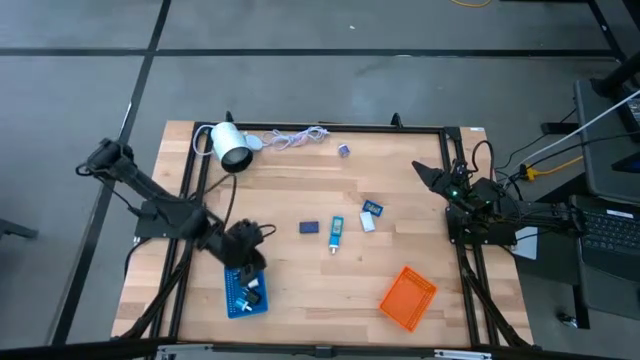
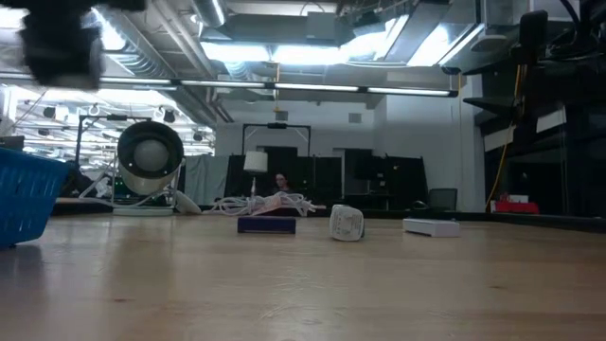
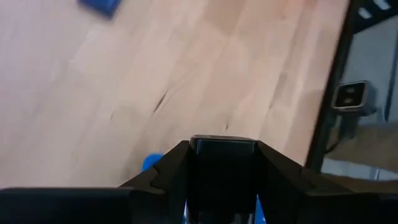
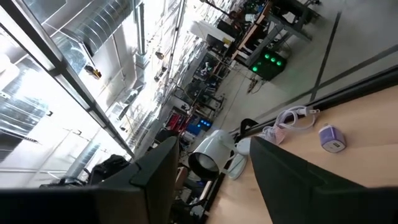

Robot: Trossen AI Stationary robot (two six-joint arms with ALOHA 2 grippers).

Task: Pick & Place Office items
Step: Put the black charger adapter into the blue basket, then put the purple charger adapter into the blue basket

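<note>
My left gripper (image 1: 245,250) hangs over the far end of the blue mesh tray (image 1: 245,292) and is shut on a small black item (image 3: 222,158). The tray holds a few small dark and white pieces. On the bare wood lie a navy piece (image 1: 310,228), a teal piece (image 1: 336,233), a blue-and-white piece (image 1: 373,208), a white piece (image 1: 367,223) and a purple piece (image 1: 343,150). My right gripper (image 1: 432,176) waits open at the table's right edge, touching nothing. My left gripper pinches the black item between its two fingers (image 3: 177,165). Only the item's front end (image 3: 222,144) shows between them. The fingers slant down from above and from the table's left. The item is lifted clear, above the blue tray's rim (image 3: 151,163).
An orange mesh tray (image 1: 408,297) sits near the right near corner. A white lamp-like device (image 1: 232,147) with its coiled cord (image 1: 295,138) lies along the far edge. A black frame borders the table. Bare wood lies between the two trays.
</note>
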